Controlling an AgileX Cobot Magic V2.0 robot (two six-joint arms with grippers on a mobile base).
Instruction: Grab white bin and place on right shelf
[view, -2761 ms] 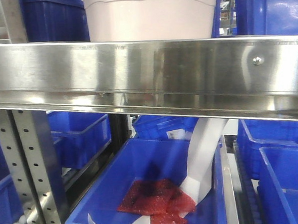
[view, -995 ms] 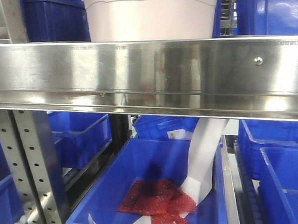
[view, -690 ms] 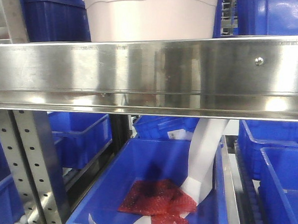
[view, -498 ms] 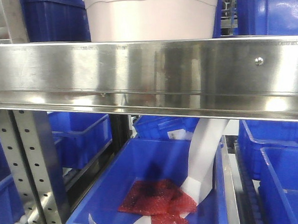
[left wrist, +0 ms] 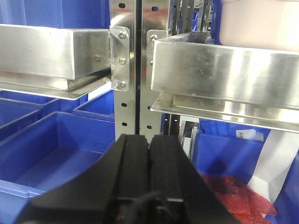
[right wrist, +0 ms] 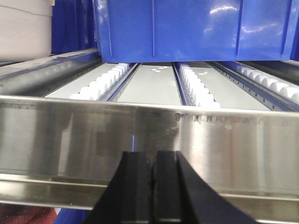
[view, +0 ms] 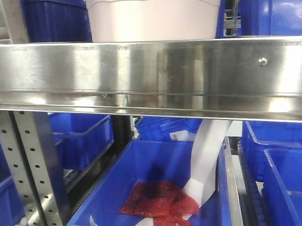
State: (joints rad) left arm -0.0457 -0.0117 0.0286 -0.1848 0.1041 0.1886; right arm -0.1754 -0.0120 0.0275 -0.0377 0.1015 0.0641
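Steel fills the front view: the right shelf shows its broad reflective rail, and the white bin stands on it behind that rail, between blue bins. Below, a blue tray holds red bubble-wrap pouches. The left claw and right claw are both pressed together, pinching nothing, facing the rails.

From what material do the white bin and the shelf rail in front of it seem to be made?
The white bin looks like matte pale moulded plastic: smooth wall, one wavy moulded line, no glare. The right shelf rail looks like brushed stainless steel: it is silvery, mirrors blurred blue and red shapes, and carries a screw head.
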